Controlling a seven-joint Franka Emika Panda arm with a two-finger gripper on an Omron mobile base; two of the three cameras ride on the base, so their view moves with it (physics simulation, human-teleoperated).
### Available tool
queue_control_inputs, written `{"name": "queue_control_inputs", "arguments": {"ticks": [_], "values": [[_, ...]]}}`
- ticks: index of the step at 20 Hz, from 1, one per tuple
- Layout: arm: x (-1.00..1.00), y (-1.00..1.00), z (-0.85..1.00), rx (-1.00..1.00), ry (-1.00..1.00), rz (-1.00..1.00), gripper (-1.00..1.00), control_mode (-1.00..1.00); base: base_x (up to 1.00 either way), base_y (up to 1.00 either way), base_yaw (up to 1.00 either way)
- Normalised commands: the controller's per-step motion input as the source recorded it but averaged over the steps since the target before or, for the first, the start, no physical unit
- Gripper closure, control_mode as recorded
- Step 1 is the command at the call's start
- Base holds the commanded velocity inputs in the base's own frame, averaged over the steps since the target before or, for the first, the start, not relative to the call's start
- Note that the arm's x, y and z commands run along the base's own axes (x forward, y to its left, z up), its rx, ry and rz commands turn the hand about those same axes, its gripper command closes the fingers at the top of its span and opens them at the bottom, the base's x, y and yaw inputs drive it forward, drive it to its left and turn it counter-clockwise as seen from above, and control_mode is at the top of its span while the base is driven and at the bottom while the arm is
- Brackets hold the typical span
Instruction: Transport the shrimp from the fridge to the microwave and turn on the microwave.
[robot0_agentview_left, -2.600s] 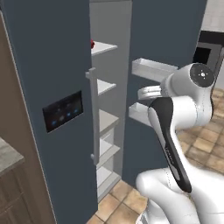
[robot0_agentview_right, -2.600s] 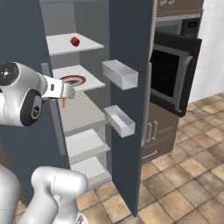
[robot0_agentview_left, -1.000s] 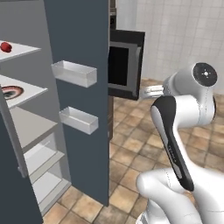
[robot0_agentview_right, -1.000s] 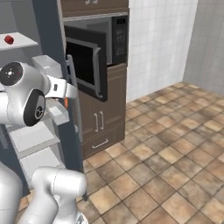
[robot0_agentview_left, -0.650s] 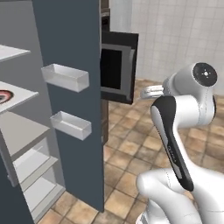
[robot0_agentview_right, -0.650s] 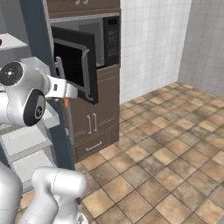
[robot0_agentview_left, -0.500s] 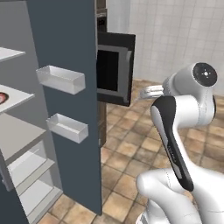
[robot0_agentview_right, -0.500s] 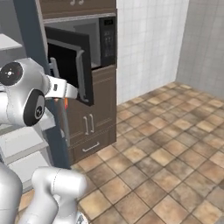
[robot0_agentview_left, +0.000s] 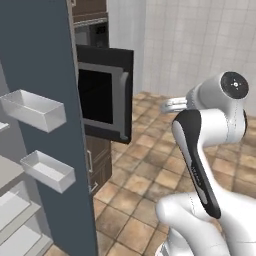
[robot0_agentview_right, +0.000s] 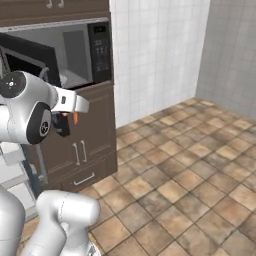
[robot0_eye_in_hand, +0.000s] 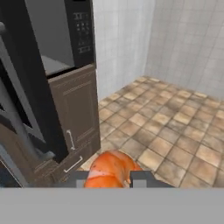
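Shrimp held near the open microwave

The fingers (robot0_eye_in_hand: 109, 179) pinch the shrimp (robot0_eye_in_hand: 112, 170); the microwave (robot0_eye_in_hand: 57, 43) sits at 10 o'clock.

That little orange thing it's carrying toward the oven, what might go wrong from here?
The tool is shut on the shrimp, small and rounded, so it might slip out onto the tiled floor. The microwave door stands open toward the arm, so the arm may knock it while reaching for the cavity.

text: none legible | microwave (robot0_eye_in_hand: 65, 39) keypad (robot0_eye_in_hand: 83, 28): marks too blurred to read
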Motion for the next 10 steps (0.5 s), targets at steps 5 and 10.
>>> {"name": "queue_control_inputs", "arguments": {"ticks": [5,10], "values": [[0.00,0.00,0.00,0.00,0.00,0.00,1.00,1.00,0.74,-0.38,0.10],[0.00,0.00,0.00,0.00,0.00,0.00,1.00,1.00,0.75,-0.30,0.15]]}}
